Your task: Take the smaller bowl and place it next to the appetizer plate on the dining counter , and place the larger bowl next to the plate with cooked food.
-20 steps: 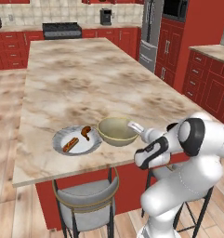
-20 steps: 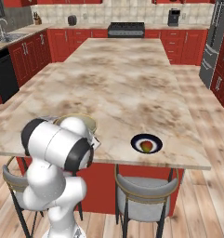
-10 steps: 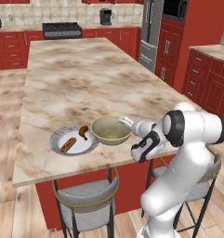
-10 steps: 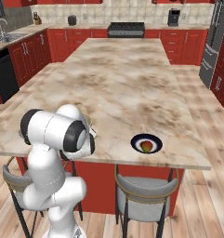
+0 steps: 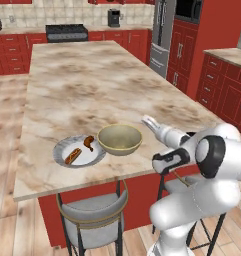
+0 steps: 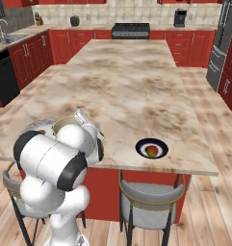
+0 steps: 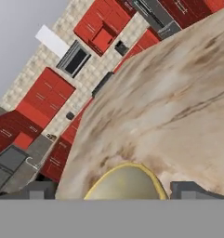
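The dining counter (image 5: 92, 85) serves as the landmark. Along its near edge, two grey-seated stools (image 6: 148, 202) stand tucked against the red base. Close to that near edge sits the plate with cooked food (image 5: 78, 151), and the larger bowl (image 5: 120, 139) rests upright just beside it, on its right in the left base view, the two rims nearly touching. Further along the same edge, well apart from the bowl, the appetizer plate (image 6: 152, 148) lies alone with bare stone all around it. Beyond these things the counter top stretches wide and unoccupied toward the far end, where a black stove (image 6: 131, 30) stands against the back wall.

The gripper (image 5: 151, 121) hangs just beside the bowl's right rim, above the counter, with its jaws spread wide and nothing between them. In the hand view the fingertips (image 7: 190, 188) stand far apart on either side of the bowl's pale rim, and whether they touch it cannot be told.
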{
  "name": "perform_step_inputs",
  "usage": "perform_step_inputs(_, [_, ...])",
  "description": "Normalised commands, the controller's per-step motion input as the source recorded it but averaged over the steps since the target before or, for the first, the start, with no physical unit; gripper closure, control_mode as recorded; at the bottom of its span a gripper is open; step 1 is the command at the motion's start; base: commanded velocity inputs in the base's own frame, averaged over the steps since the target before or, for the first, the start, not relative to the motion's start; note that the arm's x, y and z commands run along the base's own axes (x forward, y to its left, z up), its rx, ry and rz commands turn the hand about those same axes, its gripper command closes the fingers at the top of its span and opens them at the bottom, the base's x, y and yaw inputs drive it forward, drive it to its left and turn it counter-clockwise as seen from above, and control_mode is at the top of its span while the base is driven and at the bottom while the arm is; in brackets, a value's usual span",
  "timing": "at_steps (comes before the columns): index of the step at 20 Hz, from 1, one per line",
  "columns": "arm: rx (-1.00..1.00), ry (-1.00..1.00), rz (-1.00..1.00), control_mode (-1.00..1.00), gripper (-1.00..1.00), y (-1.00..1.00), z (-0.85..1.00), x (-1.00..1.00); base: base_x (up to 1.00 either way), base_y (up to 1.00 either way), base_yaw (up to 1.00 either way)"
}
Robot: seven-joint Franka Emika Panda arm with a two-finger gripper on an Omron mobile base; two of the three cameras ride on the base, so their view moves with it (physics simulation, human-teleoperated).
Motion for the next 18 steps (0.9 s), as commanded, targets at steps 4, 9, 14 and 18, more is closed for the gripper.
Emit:
perform_step_inputs(4, [0.27,-0.38,0.00,-1.00,-1.00,-0.71,1.00,-0.53,0.00,0.00,0.00])
perform_step_inputs(9, [0.31,0.07,-0.04,-1.00,-1.00,-0.60,1.00,-0.35,0.00,0.00,0.00])
perform_step_inputs(14, [0.01,0.95,-0.33,-1.00,-1.00,-0.40,0.26,-0.15,0.00,0.00,0.00])
perform_step_inputs(18, [-0.12,1.00,-0.39,-1.00,-1.00,-0.13,-0.33,0.00,0.00,0.00,0.00])
